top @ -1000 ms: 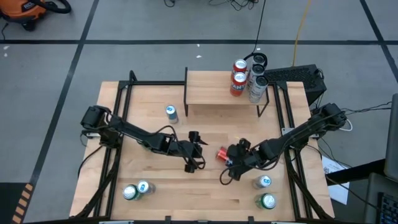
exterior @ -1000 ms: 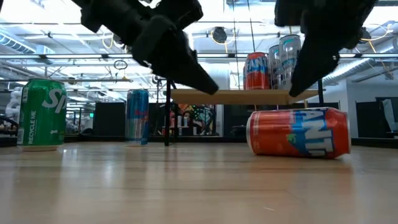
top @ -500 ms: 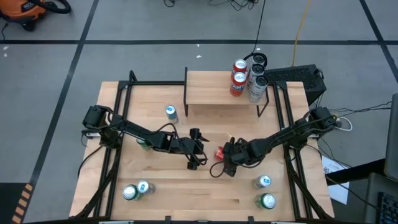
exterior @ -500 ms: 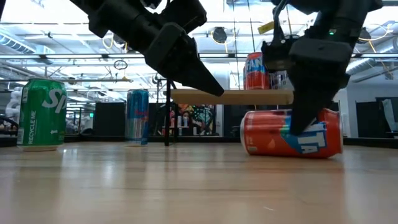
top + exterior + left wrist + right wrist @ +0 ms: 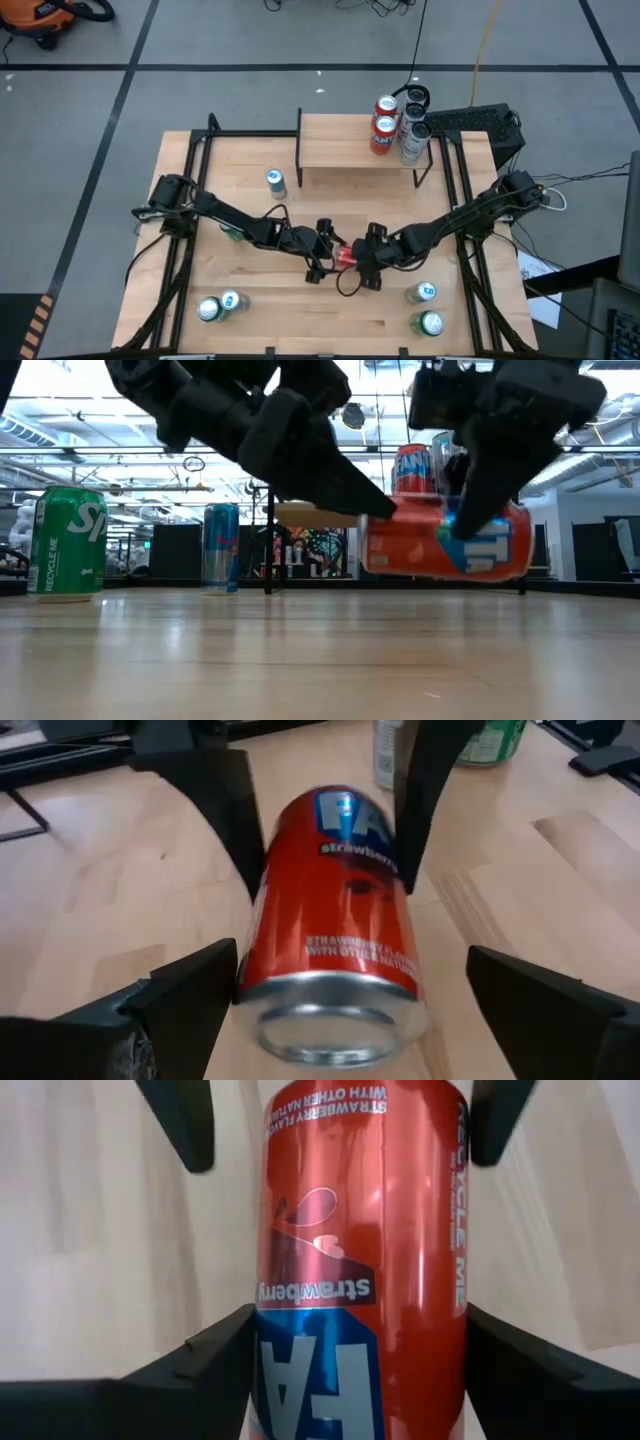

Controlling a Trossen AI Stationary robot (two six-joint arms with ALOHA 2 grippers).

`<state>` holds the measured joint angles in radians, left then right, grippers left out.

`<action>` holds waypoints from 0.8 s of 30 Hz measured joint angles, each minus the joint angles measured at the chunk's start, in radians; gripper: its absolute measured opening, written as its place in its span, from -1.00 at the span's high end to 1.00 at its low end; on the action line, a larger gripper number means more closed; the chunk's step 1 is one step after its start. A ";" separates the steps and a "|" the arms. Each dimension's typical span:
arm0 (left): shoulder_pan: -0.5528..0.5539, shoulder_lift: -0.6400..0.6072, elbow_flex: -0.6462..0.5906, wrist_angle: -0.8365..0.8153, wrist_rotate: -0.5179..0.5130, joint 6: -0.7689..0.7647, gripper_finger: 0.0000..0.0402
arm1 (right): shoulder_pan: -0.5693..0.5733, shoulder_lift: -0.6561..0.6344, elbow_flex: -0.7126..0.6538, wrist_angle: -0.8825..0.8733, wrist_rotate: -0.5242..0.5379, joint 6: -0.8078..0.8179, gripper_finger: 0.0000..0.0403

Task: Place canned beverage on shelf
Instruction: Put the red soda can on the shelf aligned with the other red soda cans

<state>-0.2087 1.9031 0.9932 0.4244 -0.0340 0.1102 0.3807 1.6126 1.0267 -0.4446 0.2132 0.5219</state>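
Observation:
A red strawberry Fanta can (image 5: 345, 257) lies on its side in the air at mid-table, between my two grippers. My right gripper (image 5: 362, 265) is shut on it. My left gripper (image 5: 325, 255) is open at the can's left end. In the left wrist view its fingers (image 5: 190, 995) stand on either side of that end, and I cannot tell whether one touches it. The shelf (image 5: 345, 150) stands at the table's far side, with several upright cans (image 5: 385, 125) on its right end. My right gripper pinches the can's round side (image 5: 300, 1310) between its two fingers (image 5: 215, 1365), on the can's right half. The fingers slant down from the table's right. The can hangs roughly level, clear of the table (image 5: 440, 540).
A blue-white can (image 5: 275, 181) stands left of the shelf, and a green can (image 5: 232, 232) stands under my left arm. Two cans (image 5: 218, 306) stand at the near left and two (image 5: 426, 308) at the near right. Black frame rails run along the table's sides.
My right gripper has moved toward the table's left onto the lying can, taken hold of it and lifted it clear of the table. The can has shifted leftward. My left gripper has moved toward the table's right, up to the can's left end.

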 joint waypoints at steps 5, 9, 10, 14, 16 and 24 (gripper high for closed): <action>0.011 0.028 0.000 0.022 0.001 -0.035 -0.93 | 0.005 -0.003 0.002 0.034 0.026 -0.096 -0.38; 0.025 0.043 0.000 0.020 0.007 -0.060 -0.93 | 0.005 0.000 0.001 0.056 0.023 -0.158 -0.38; 0.029 0.043 0.000 0.021 0.009 -0.061 -0.93 | 0.005 0.000 0.001 0.065 0.024 -0.164 -0.38; 0.033 0.043 0.000 0.040 0.013 -0.051 -0.86 | 0.004 -0.003 0.005 0.059 0.032 -0.162 -0.39; 0.030 0.043 0.000 0.057 0.013 -0.049 -0.76 | 0.004 -0.003 0.006 0.055 0.031 -0.141 -0.39; 0.030 0.043 0.000 0.068 0.007 -0.022 -0.39 | 0.004 -0.007 0.008 0.051 0.048 0.059 -0.60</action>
<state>-0.1787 1.9465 0.9928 0.4924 -0.0265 0.0879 0.3849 1.6052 1.0347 -0.3934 0.2613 0.5814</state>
